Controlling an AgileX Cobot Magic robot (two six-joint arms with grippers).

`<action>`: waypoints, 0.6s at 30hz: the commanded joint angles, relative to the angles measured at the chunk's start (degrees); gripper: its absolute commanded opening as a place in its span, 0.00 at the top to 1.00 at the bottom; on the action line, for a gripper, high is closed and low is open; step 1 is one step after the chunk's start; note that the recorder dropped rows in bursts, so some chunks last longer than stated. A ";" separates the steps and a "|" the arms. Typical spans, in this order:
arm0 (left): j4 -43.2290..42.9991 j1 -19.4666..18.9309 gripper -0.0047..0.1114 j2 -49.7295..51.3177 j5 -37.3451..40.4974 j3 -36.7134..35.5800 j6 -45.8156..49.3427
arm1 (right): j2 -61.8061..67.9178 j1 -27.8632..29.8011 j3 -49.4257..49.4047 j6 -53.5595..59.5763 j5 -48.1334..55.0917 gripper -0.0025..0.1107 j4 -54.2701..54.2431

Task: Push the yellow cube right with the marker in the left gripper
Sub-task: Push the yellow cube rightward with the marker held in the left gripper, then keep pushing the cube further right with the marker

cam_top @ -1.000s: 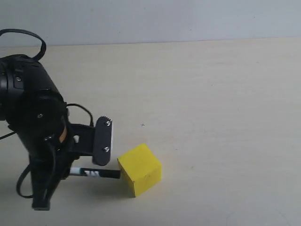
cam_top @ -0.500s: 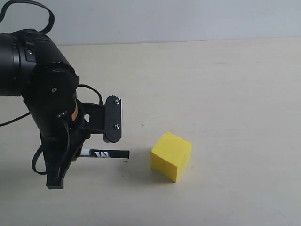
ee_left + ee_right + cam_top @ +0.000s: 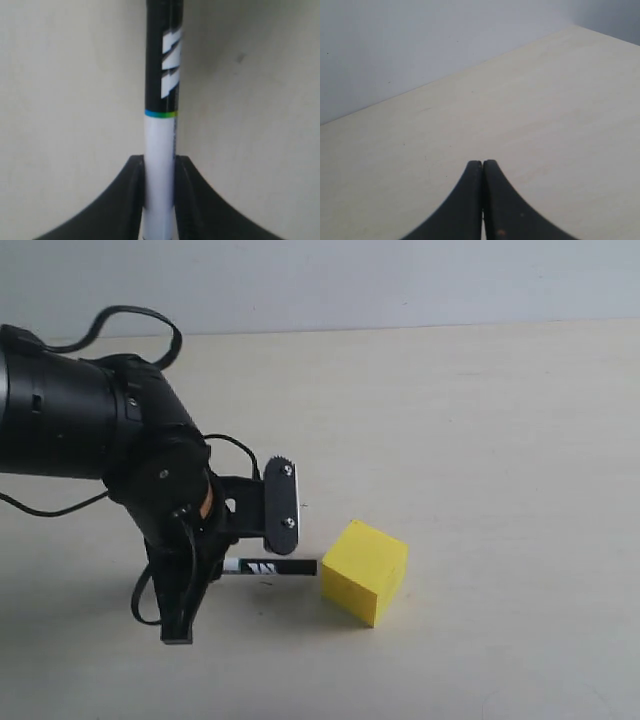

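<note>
The yellow cube (image 3: 365, 570) rests on the pale table, right of my left arm in the exterior view. My left gripper (image 3: 232, 565) is shut on the marker (image 3: 272, 567), which lies level and points right. Its black end reaches the cube's left face; whether it touches I cannot tell. In the left wrist view the fingers (image 3: 134, 185) clamp the white barrel of the marker (image 3: 161, 100), the black lettered half sticking out ahead; the cube is out of that view. My right gripper (image 3: 482, 162) is shut on nothing above bare table and does not show in the exterior view.
The pale wooden table (image 3: 480, 440) stretches to the right of and behind the cube up to a grey wall (image 3: 400, 280). The thick black left arm (image 3: 90, 430) and its cable (image 3: 140, 320) fill the left side.
The cube slid right, then stayed put over the last half second. My left arm has moved right with the marker, bringing its end back up to the cube's left face.
</note>
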State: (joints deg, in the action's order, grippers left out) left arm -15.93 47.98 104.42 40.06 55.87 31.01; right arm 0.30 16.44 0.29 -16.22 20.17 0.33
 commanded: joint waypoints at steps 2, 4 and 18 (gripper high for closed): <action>1.31 6.17 0.96 -0.50 3.19 0.34 -1.25 | -0.30 -0.17 -0.29 0.01 -0.40 0.98 0.05; 1.20 6.53 0.96 -1.16 4.57 0.34 -1.36 | -0.30 -0.17 -0.29 0.01 -0.40 0.98 0.05; -3.95 1.63 0.96 -2.86 6.74 0.34 -3.38 | -0.30 -0.17 -0.29 0.01 -0.40 0.98 0.05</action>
State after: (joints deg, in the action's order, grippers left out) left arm -19.01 50.65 101.78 47.82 55.87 28.07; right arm 0.30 16.44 0.29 -16.22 20.17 0.33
